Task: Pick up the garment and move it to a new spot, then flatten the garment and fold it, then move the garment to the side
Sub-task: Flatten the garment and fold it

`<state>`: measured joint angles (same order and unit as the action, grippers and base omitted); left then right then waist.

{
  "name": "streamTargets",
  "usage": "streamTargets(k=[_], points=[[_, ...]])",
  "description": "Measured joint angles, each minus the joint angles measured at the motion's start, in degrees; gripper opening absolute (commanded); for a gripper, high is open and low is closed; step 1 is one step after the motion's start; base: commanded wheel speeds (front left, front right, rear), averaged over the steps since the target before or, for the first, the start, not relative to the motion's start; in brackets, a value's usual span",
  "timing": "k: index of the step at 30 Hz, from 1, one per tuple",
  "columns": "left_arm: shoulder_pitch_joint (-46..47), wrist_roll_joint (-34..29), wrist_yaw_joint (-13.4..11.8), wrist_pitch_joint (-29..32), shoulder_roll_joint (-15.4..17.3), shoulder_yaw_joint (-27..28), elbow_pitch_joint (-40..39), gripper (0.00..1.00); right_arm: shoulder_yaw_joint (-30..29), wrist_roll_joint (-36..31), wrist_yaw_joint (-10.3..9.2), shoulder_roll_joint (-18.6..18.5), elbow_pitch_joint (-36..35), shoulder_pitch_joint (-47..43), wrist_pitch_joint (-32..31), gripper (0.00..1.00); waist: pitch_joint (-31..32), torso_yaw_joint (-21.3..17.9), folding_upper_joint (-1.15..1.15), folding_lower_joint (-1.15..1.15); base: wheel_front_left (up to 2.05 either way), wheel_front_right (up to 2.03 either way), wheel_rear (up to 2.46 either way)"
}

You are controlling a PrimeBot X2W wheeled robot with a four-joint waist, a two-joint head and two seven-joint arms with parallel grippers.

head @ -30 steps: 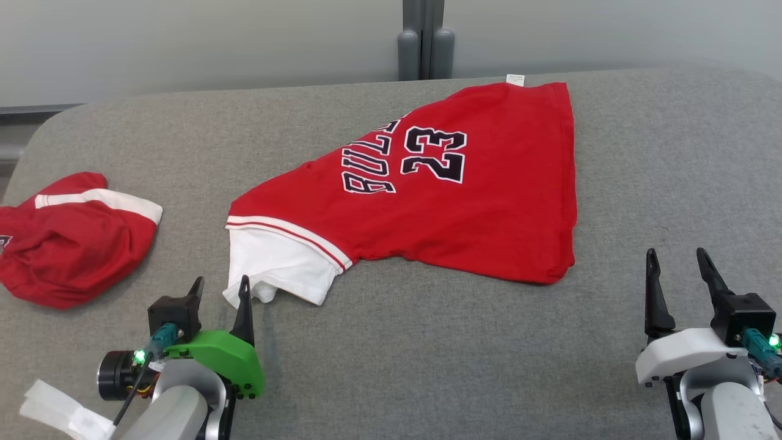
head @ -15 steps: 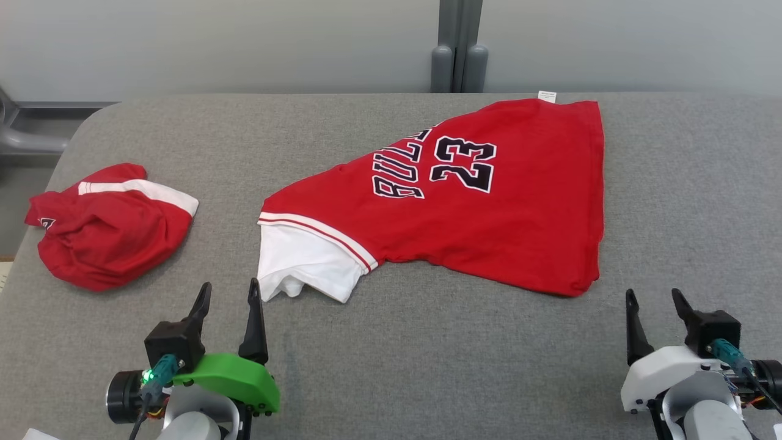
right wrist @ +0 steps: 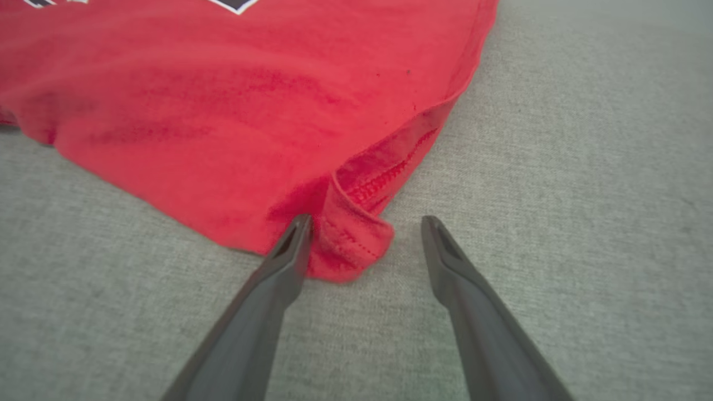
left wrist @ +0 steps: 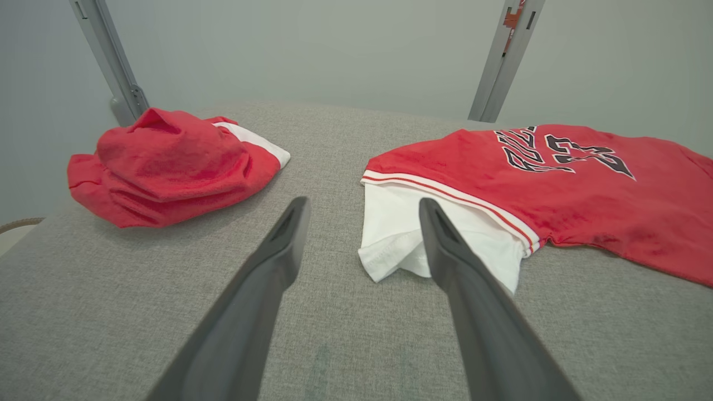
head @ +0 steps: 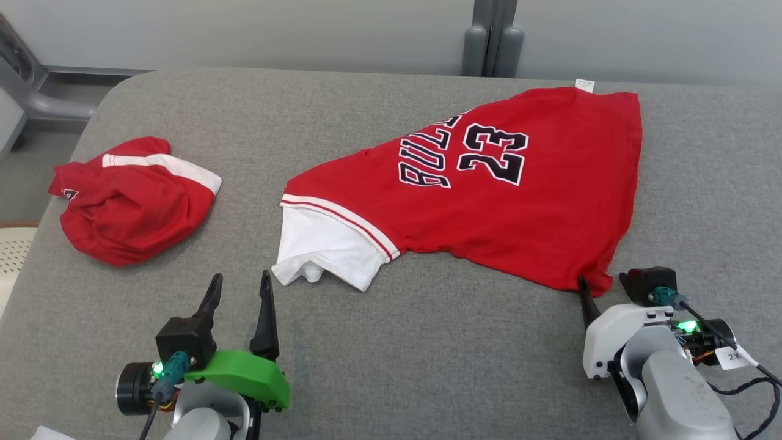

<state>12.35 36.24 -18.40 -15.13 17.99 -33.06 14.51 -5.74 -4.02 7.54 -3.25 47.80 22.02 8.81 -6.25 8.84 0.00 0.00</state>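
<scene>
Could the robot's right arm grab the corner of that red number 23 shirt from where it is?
Probably yes. The right gripper stands open at the near corner of the shirt, one finger beside its hem, and nothing lies between them on the grey table.

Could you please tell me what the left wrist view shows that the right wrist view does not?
Left wrist view, not the right: the open left gripper, a crumpled red garment, a white sleeve and two metal posts.
Right wrist view, not the left: the open right gripper, with a folded hem corner, its stitching visible, lying between its fingers.
Both: the red jersey and the grey table.
</scene>
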Motion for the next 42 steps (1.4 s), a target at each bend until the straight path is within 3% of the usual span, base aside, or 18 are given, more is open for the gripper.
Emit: streamTargets(k=[1, 2, 10, 15, 19, 20, 21, 32, 42], points=[[0.0, -0.05, 0.01, 0.0, -0.09, 0.05, -0.01, 1.0, 0.08, 0.24, 0.0, -0.11, 1.03, 0.71, -0.16, 0.07, -0.06, 0.08, 0.0, 0.0, 0.0, 0.0, 0.0], [-0.01, -0.09, 0.01, 0.0, -0.14, 0.14, 0.0, 1.0, 0.15, 0.48, 0.0, -0.15, 2.07, 1.43, -0.19, 0.0, -0.06, 0.11, 0.0, 0.0, 0.0, 0.0, 0.0], [-0.57, -0.49, 0.26, 0.0, -0.51, 0.19, 0.35, 1.0, 0.59, 2.41, 0.0, -2.61, 4.05, 3.35, 2.47, 0.0, 1.09, -1.08, 0.0, 0.0, 0.0, 0.0, 0.0], [-1.3, -0.57, 0.56, 0.0, -0.85, -0.29, 0.4, 1.0, -4.02, 0.32, 0.0, -6.2, 1.23, 0.29, 2.38, 0.0, 2.01, -2.0, 0.0, 0.0, 0.0, 0.0, 0.0], [-1.74, -0.57, 0.81, 0.0, -0.87, -0.52, 0.47, 1.0, -9.5, -4.04, 0.0, -6.9, -3.6, -3.32, 2.04, 0.0, 2.25, -2.82, 0.0, 0.0, 0.0, 0.0, 0.0], [-1.79, -0.57, 0.82, -0.01, -0.88, -0.59, 0.52, 1.0, -10.68, -4.74, 0.0, -6.39, -4.79, -3.82, 2.05, 0.46, 2.23, -3.06, 0.0, 0.0, 0.0, 0.0, 0.0], [-1.81, -0.57, 0.83, 0.0, -0.88, -0.68, 0.55, 1.0, -11.71, -5.38, 0.0, -5.65, -5.67, -4.27, 2.04, 1.0, 2.2, -3.28, 0.0, 0.0, 0.0, 0.0, 0.0], [-1.85, -0.57, 1.48, 0.01, -1.56, -1.85, 1.15, 1.0, -16.63, -7.24, 0.0, -1.62, -11.02, -8.71, 2.99, 1.0, 2.59, -4.35, 0.0, 0.0, 0.0, 0.0, 0.0], [-1.85, -1.0, 2.23, 0.01, -2.55, -2.48, 1.3, 1.0, -12.26, -3.5, 0.0, 0.03, -20.83, -11.59, 4.41, 1.0, 4.37, -4.91, 0.0, 0.0, 0.0, 0.0, 0.0]])
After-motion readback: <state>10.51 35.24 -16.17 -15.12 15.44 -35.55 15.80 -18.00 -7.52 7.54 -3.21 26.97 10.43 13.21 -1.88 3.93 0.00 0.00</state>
